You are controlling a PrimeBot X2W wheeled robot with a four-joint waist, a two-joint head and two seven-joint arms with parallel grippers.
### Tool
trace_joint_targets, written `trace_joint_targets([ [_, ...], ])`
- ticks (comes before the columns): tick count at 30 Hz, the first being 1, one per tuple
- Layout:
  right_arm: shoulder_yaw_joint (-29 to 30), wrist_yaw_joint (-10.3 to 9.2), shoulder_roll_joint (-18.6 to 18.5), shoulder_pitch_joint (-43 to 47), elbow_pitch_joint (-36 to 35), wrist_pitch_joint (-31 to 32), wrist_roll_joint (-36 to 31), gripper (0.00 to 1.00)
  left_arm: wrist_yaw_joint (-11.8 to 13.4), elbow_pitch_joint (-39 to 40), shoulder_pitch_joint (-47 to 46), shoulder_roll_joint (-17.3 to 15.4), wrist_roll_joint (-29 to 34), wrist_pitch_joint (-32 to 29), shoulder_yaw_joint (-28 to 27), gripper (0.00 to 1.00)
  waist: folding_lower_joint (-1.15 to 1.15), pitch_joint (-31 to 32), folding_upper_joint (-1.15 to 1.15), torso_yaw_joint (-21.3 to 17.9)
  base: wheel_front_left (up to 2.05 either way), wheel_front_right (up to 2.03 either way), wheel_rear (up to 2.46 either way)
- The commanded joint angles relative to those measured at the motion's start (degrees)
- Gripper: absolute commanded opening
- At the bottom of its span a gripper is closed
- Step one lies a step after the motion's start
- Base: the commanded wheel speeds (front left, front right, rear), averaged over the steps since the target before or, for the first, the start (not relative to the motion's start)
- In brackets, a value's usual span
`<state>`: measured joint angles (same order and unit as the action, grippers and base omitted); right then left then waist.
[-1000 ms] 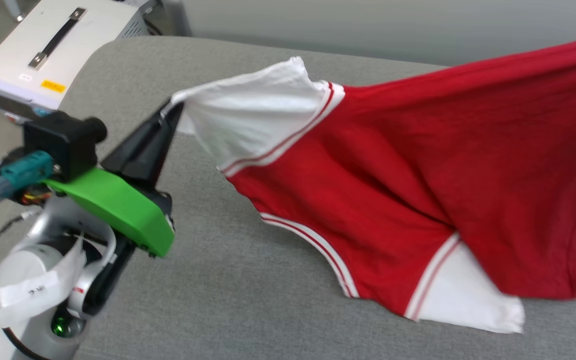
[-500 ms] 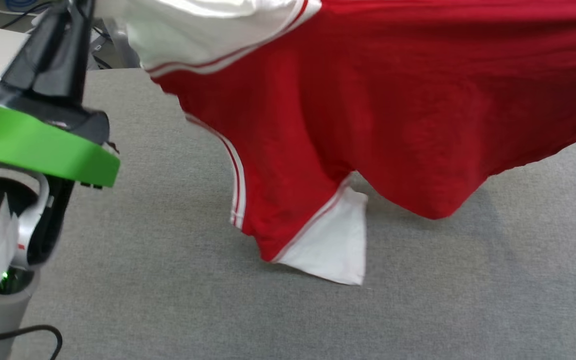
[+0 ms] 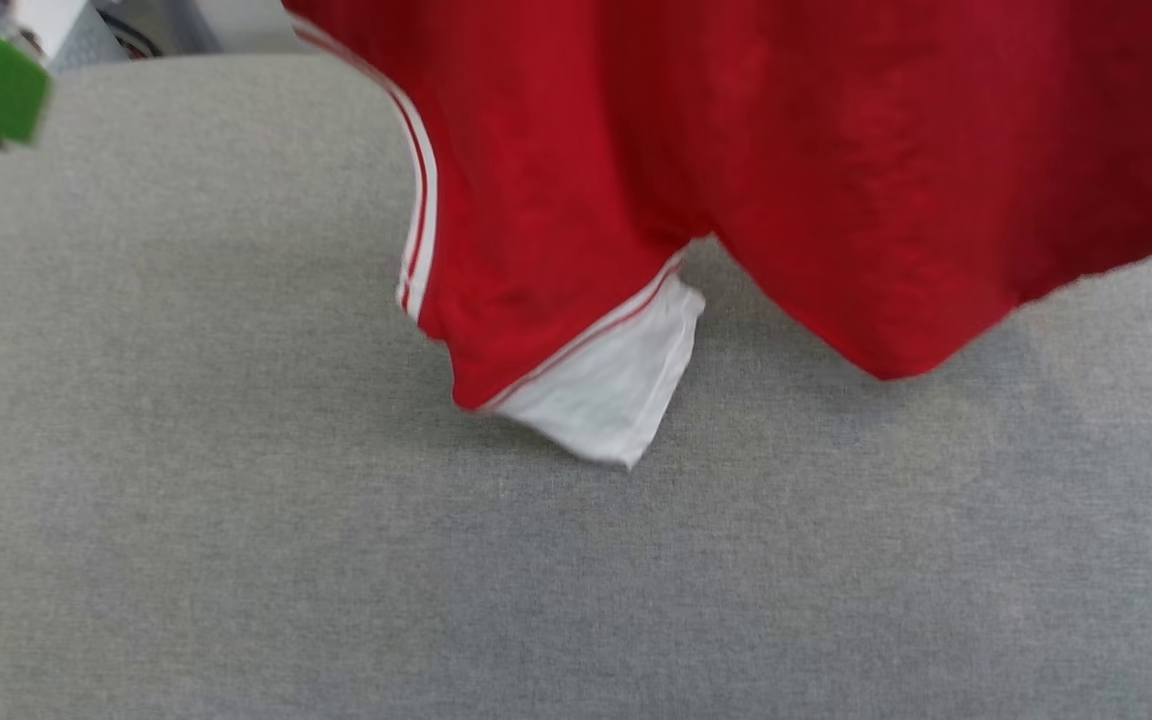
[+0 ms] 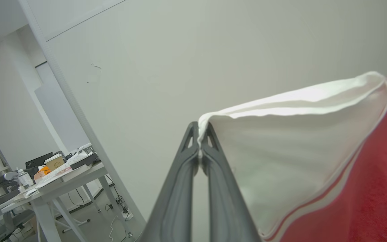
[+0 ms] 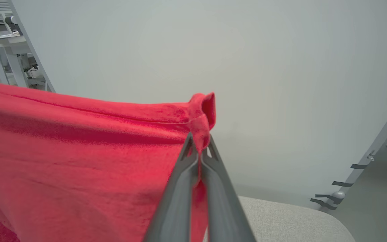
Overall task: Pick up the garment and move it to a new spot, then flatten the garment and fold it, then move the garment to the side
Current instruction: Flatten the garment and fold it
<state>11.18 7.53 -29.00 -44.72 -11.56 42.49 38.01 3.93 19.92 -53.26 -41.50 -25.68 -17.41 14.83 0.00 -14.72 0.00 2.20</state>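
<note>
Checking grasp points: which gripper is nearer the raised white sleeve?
Left. The left gripper is shut on the edge of the raised white sleeve; the right gripper pinches a red corner of the garment instead.

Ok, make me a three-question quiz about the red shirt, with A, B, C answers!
1. Where does the left gripper pinch the shirt? A. the red hem B. the white sleeve C. the collar
2. What colour is the surface below the shirt? A. grey B. blue C. brown
3. How is the shirt? A. folded flat B. lying in a heap C. held up between both grippers

1 B: white cloth sits clamped between its fingertips.
2 A: the head view shows grey fabric under it.
3 C: the right gripper clamps a red edge too, and the shirt hangs.
</note>
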Motion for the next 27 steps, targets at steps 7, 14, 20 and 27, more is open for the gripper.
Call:
trace_joint_targets([
  [7,-3.69,-0.04,-2.56,-12.09,6.1,-4.87,-3.35,0.0,-6.43,-8.81,-17.29,-2.61,0.9,-2.65,0.61,0.0,0.0,-13.96,0.0,-2.5,0.0,0.0,0.0],
  [14,-8.33,-0.04,-3.3,-27.96,16.81,-11.12,-7.4,0.0,-9.98,-20.78,-37.0,-1.1,4.15,-1.88,4.26,0.0,0.0,-22.95,0.0,-2.96,0.0,0.0,0.0],
  [20,-11.33,-0.04,-1.2,-40.27,26.36,-18.04,-12.57,0.0,-10.64,-34.74,-52.53,3.26,8.44,4.62,7.25,0.0,0.0,-27.71,0.0,-2.94,0.0,0.0,0.0],
  [27,-13.47,-0.04,1.21,-49.04,36.69,-27.24,-16.65,0.0,-10.37,-49.11,-62.97,7.69,12.9,14.89,9.73,0.0,0.0,-30.46,0.0,-2.47,0.0,0.0,0.0],
])
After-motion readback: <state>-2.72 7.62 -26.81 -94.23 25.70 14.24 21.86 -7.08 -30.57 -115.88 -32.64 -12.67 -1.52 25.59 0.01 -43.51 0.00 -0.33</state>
